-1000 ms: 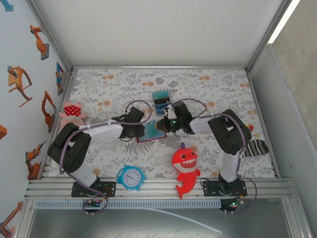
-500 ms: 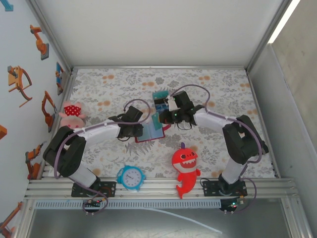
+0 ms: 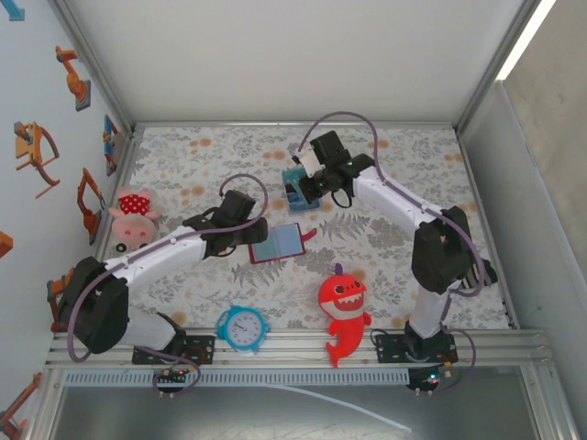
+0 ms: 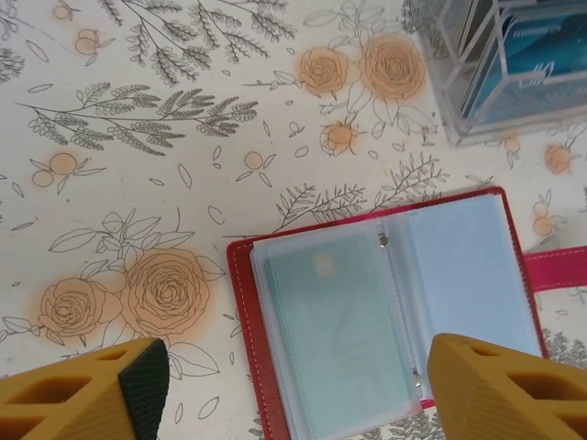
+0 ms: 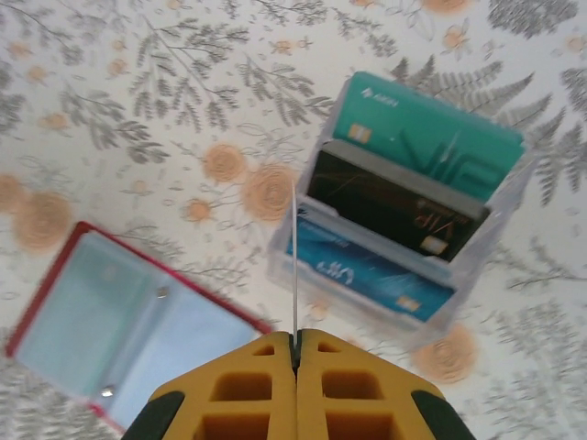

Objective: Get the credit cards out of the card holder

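Note:
The card holder point(image 3: 280, 243) lies open and flat on the floral cloth, dark red with pale sleeves. One pale teal card point(image 4: 339, 339) shows inside its left sleeve. My left gripper point(image 4: 293, 376) hovers above the holder point(image 4: 385, 312), open wide, touching nothing; from above it point(image 3: 246, 238) sits at the holder's left edge. My right gripper point(image 5: 295, 339) is shut on a thin card point(image 5: 293, 257) seen edge-on, over a clear stand point(image 5: 404, 229). That stand holds teal point(image 5: 431, 137), dark point(image 5: 394, 206) and blue point(image 5: 367, 270) credit cards. From above, the right gripper point(image 3: 307, 186) is at the stand point(image 3: 295, 192).
A red shark toy point(image 3: 344, 307) and a blue alarm clock point(image 3: 243, 328) lie near the front edge. A pink plush point(image 3: 133, 213) sits at the left wall. A striped cloth point(image 3: 472, 273) lies beside the right arm. Bare cloth stretches behind the stand.
My right gripper carried the card from the card holder back and up to the stand. The left gripper opened, let go of the holder and rose straight up.

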